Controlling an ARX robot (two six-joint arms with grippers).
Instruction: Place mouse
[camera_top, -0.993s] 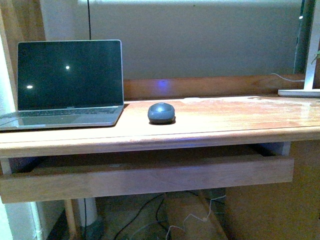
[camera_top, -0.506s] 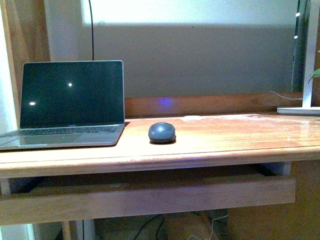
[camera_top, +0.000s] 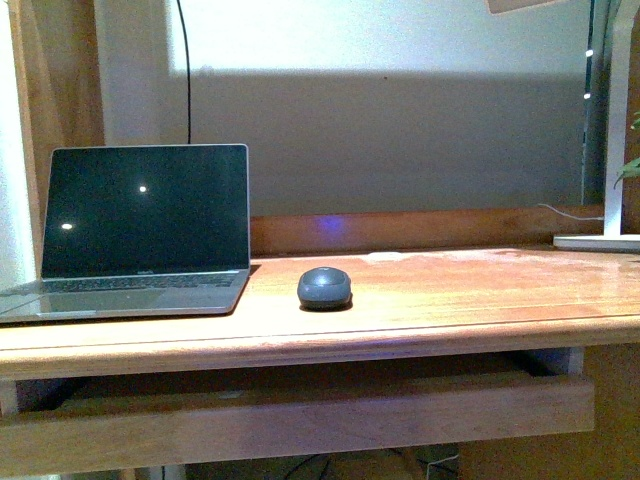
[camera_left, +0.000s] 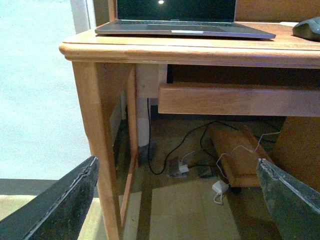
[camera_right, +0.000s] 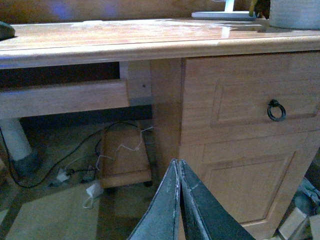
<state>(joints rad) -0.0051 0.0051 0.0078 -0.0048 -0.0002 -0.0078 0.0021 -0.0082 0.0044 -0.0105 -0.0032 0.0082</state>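
Observation:
The dark grey mouse (camera_top: 324, 288) rests on the wooden desk (camera_top: 450, 300), just right of the open laptop (camera_top: 140, 235). Its edge also shows in the left wrist view as the mouse (camera_left: 308, 28) and in the right wrist view as the mouse (camera_right: 5, 30). Neither arm appears in the front view. My left gripper (camera_left: 177, 200) hangs open below desk height, nothing between its fingers (camera_left: 65, 205). My right gripper (camera_right: 178, 170) is shut on nothing, low in front of the desk's cabinet.
A pulled-out drawer front (camera_top: 300, 415) sits under the desktop. A white lamp base (camera_top: 598, 241) stands at the far right. Cables and chargers (camera_left: 200, 167) lie on the floor beneath. A cabinet door with a ring handle (camera_right: 276, 111) is at the desk's right side.
The front view has risen: desk, laptop and mouse sit lower in the picture and more wall shows. The mouse has not moved on the desk.

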